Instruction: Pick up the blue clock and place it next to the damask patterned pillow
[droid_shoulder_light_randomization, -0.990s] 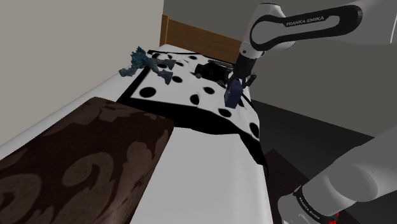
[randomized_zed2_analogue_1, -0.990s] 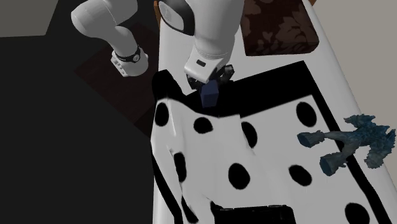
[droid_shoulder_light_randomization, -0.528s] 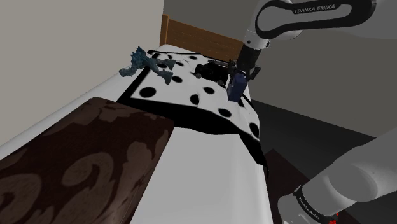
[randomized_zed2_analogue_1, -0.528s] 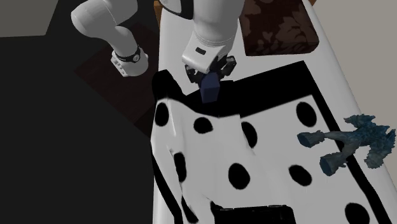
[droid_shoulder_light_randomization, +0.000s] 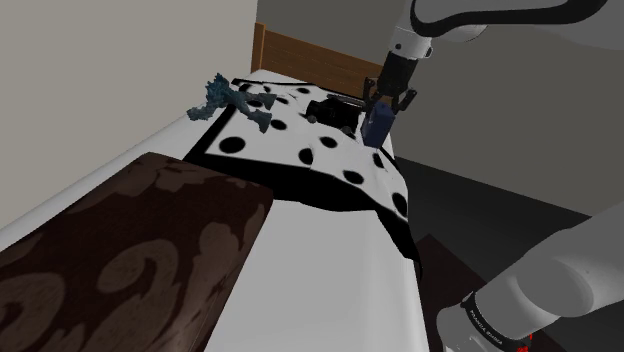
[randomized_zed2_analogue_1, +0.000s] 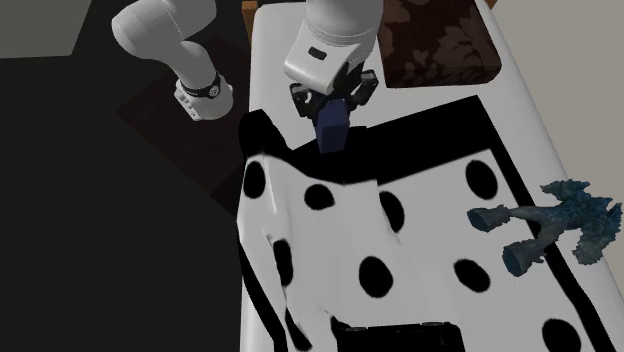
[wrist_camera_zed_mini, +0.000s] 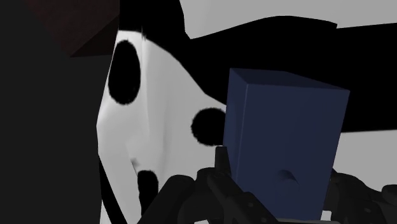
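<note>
**Gripper:** The black gripper (droid_shoulder_light_randomization: 381, 108) hangs above the bed's (droid_shoulder_light_randomization: 330, 270) edge with its fingers pinched on the blue clock (droid_shoulder_light_randomization: 377, 123). In the wrist view the fingers (wrist_camera_zed_mini: 210, 188) clasp the lower part of the clock (wrist_camera_zed_mini: 283, 143) from both sides.

**Task item:** The clock is a plain dark navy box. It appears to be held clear of the bedding, over the black-bordered margin of a white blanket with black dots (droid_shoulder_light_randomization: 300, 150). In the second exterior view the clock (randomized_zed2_analogue_1: 331, 131) sits directly under the gripper (randomized_zed2_analogue_1: 333, 112), above the blanket's (randomized_zed2_analogue_1: 400, 250) border.

**Destination:** The damask patterned pillow (droid_shoulder_light_randomization: 130, 260) is dark brown with a lighter scroll motif. It lies on the white bed beyond the blanket's end, apart from the clock and not touching it. It is also visible in the second exterior view (randomized_zed2_analogue_1: 440, 45).

**Other items:**
- A blue-grey figurine (droid_shoulder_light_randomization: 235, 100) rests on the blanket's far side.
- A flat black object (droid_shoulder_light_randomization: 335, 108) lies on the blanket near the wooden headboard (droid_shoulder_light_randomization: 310, 60); I cannot tell what it is.
</note>
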